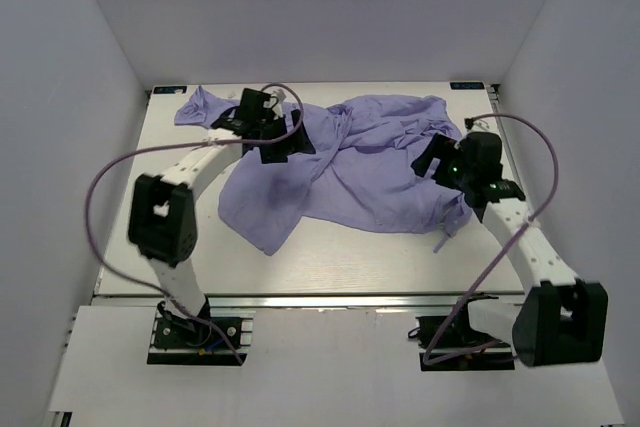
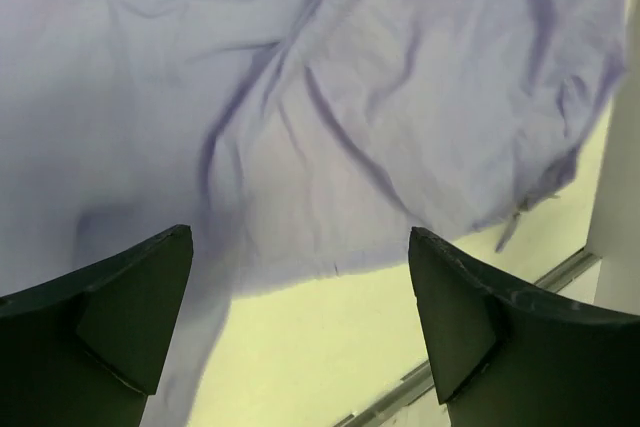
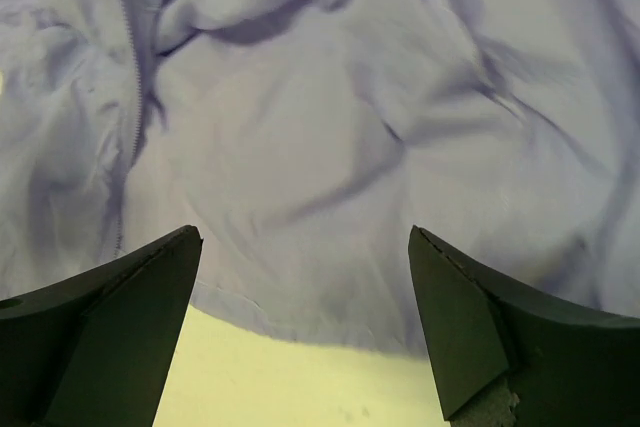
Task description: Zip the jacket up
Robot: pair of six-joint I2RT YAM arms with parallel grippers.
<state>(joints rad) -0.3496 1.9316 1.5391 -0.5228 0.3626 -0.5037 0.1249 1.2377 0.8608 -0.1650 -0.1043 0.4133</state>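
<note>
Both my left gripper (image 2: 300, 247) and right gripper (image 3: 305, 242) hang, fingers spread, above the jacket (image 1: 350, 172). It lies crumpled on the table's (image 1: 330, 252) far half, long axis left-right; my wrists hide parts.

Both arms reach forward from their bases. Left arm (image 1: 160, 217) bends at the elbow and angles right, with the left gripper (image 1: 283, 141) pointing down. Right arm (image 1: 532, 247) leans inward, right gripper (image 1: 433, 159) well above the table. Jaws on both spread wide apart.
</note>
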